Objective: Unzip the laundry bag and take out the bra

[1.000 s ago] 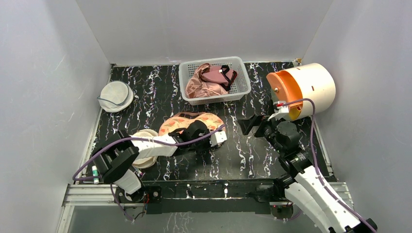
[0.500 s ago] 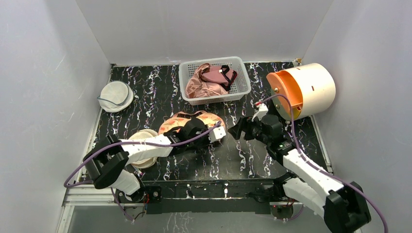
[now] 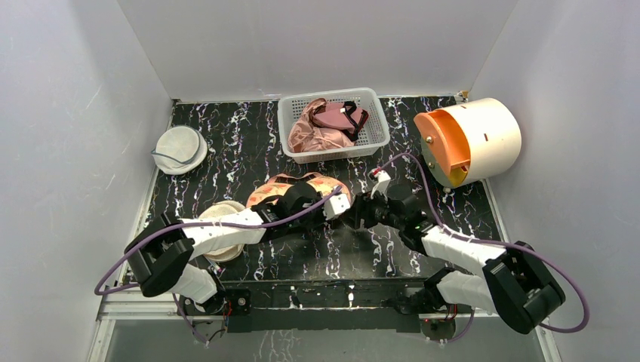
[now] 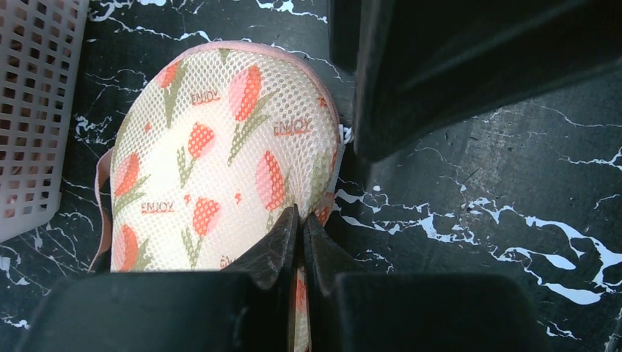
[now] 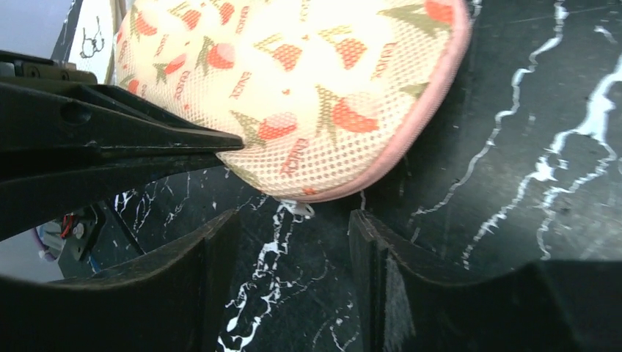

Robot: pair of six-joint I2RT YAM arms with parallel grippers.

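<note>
Early stage: the laundry bag (image 4: 220,161) looks zipped shut, no bra showing; the left gripper (image 4: 301,220) pinches its edge, the right gripper (image 5: 293,242) hangs spread beside it

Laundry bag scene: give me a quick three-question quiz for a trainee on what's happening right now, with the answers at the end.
1. True or false: the left tool is shut on the edge of the laundry bag.
2. What lies in the white basket? A) a pink garment and a maroon bra; B) the laundry bag; C) a round white pouch.
3. Fill in: the right tool, close to the bag's rim, has its jaws ___.

Key: 1 true; 2 A; 3 open.
</note>
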